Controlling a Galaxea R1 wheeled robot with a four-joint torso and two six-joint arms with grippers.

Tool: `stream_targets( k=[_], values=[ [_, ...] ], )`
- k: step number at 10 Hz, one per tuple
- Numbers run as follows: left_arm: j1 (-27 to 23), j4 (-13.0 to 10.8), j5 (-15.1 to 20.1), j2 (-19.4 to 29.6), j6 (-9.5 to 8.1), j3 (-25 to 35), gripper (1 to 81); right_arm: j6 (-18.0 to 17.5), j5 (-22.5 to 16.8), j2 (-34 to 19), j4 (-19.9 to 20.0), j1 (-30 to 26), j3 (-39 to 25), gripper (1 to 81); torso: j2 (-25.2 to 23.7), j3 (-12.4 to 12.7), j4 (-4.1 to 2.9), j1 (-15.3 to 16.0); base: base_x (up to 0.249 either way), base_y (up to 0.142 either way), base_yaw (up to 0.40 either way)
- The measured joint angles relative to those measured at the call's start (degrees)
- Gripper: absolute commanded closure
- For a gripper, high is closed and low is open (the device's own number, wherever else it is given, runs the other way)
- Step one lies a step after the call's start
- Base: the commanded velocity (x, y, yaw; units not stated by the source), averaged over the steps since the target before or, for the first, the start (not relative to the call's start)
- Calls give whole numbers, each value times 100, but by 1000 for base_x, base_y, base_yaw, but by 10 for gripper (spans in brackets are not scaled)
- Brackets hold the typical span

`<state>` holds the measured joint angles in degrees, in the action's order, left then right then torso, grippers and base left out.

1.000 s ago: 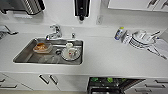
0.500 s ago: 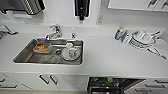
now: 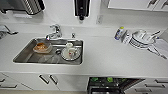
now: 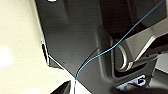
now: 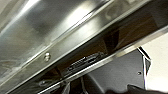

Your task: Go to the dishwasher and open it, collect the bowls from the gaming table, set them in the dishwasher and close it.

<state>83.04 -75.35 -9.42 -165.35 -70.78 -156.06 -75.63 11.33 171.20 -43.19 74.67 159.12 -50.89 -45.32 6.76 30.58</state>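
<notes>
The robot faces the counter point(image 3: 105, 62), and the dishwasher point(image 3: 110, 85) sits below its front edge, right of the sink point(image 3: 25, 56), door partly down with green items on the rack; the opening step seems under way or nearly done, and next calls for the door fully lowered; the sink holds an orange-filled bowl point(image 3: 42, 47) and a plate point(image 3: 71, 53) with cups; whether either gripper is open or closed, I cannot tell.

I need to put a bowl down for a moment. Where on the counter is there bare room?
The white counter is bare between the sink and the stacked dishes, and along its front edge. The sink basin and right end are crowded.
</notes>
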Motion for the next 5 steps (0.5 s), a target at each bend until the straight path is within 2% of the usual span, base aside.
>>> stream_targets(
  k=[2,5],
  values=[
    [2,0,0,11,-11,0,10,13,-20,-179,286,-24,-206,10,0,-2,0,0,0,0,0],
    [22,0,0,11,-17,0,10,-268,-17,-662,339,-74,-1069,10,0,-2,0,0,0,0,0]
  ],
)
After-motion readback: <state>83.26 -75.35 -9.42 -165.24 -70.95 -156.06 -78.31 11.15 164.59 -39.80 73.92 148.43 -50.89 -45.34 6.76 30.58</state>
